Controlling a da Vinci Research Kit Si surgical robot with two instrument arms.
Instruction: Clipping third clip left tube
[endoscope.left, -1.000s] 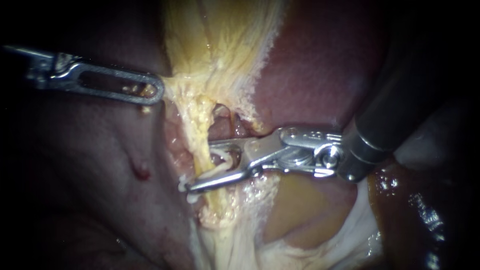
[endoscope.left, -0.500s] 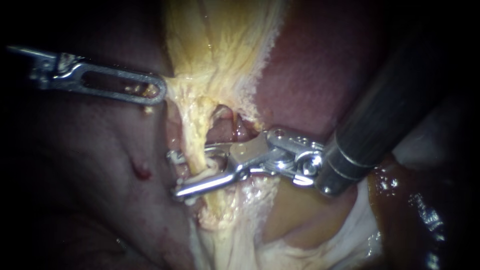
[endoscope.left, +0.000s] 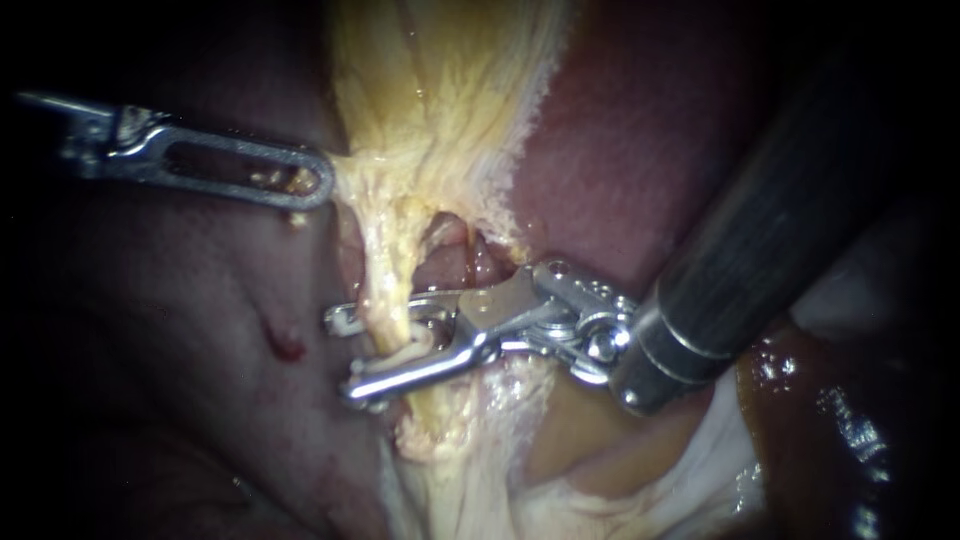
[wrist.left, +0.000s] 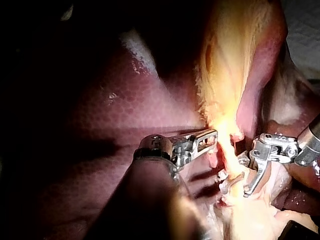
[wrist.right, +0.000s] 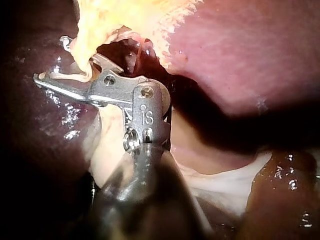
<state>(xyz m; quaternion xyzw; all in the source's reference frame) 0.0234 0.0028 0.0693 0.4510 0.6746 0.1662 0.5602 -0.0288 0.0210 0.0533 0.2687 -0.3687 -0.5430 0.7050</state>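
Beside liver (endoscope.left: 620, 150), yellow tissue (endoscope.left: 430, 100), right instrument (endoscope.left: 347, 355) straddling tube (endoscope.left: 385, 290)

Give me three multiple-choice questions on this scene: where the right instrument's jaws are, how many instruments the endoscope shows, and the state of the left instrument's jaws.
1. The right instrument has its jaws: A) one on each side of the yellowish tube; B) lifted clear of all tissue; C) hidden behind its shaft.
2. Instruments in the endoscope view: A) one; B) two; C) three.
3. The left instrument has its jaws: A) wide open; B) shut and empty; C) shut on yellow tissue.
Answers: 1 A, a jaw lies either side of the tube; 2 B, one shaft enters from each side; 3 C, tissue stretches from their tip.
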